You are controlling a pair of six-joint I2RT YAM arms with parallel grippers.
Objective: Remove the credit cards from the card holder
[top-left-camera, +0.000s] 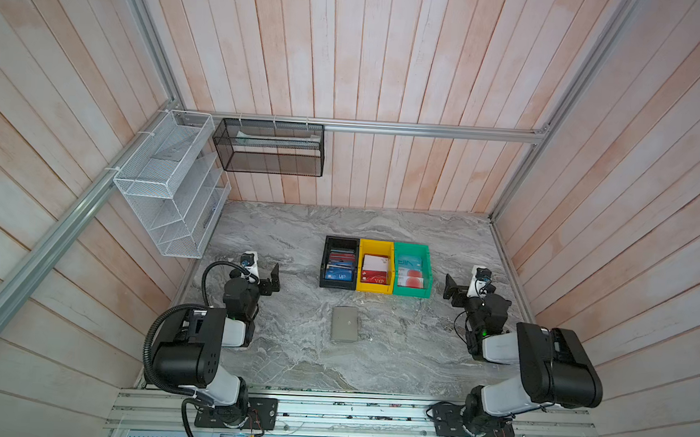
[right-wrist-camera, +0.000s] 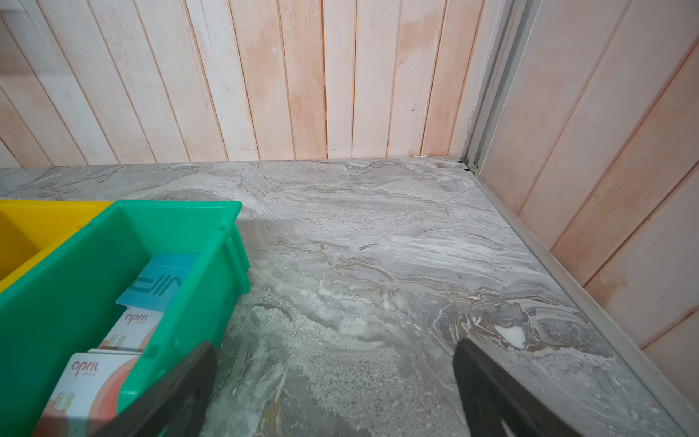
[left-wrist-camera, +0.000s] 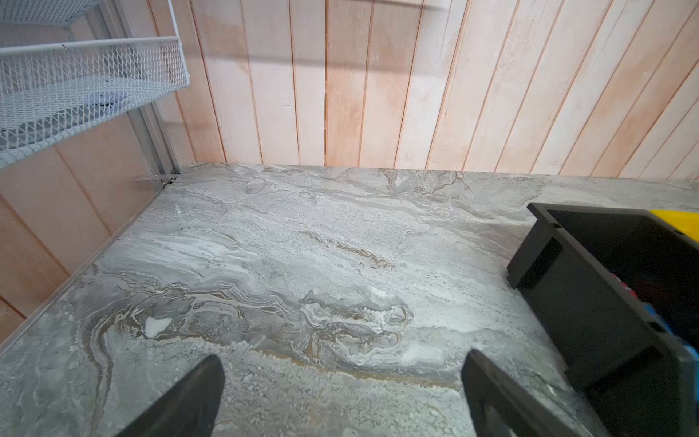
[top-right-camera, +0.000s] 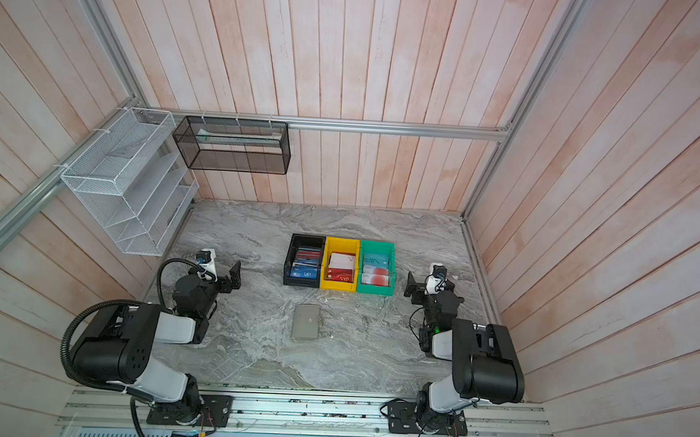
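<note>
Nearest the lens, both arm bases sit on the front rail (top-left-camera: 369, 416), elbows folded, forearms reaching over the marble table (top-left-camera: 289, 361). On the left, the left gripper (top-left-camera: 273, 280) hangs near the black bin (top-left-camera: 324, 263), its jaws spread wide and holding nothing. In the middle lies the card holder (top-left-camera: 344, 324), shut and flat on the bare table with the snap mark up. It is closer to the rail than either gripper, and its long axis runs from the rail toward the bins. The credit cards it should give up are hidden under the closed cover. Beyond it the black bin, yellow bin (top-left-camera: 376, 243) and green bin (top-left-camera: 427, 270) stand in a touching row, each holding loose cards (top-left-camera: 338, 275). On the right, the right gripper (top-left-camera: 451, 290) hangs near the green bin, equally wide and empty.

Both grippers face the back wall, so the holder lies behind and inward of each. The left one looks slightly nearer. Either would have to draw back and turn in.

Only the top views show the holder. The left wrist view shows the black bin's outer wall and a white mesh rack (left-wrist-camera: 87, 75). The right wrist view shows the lettering "april" on cards in the green bin
</note>
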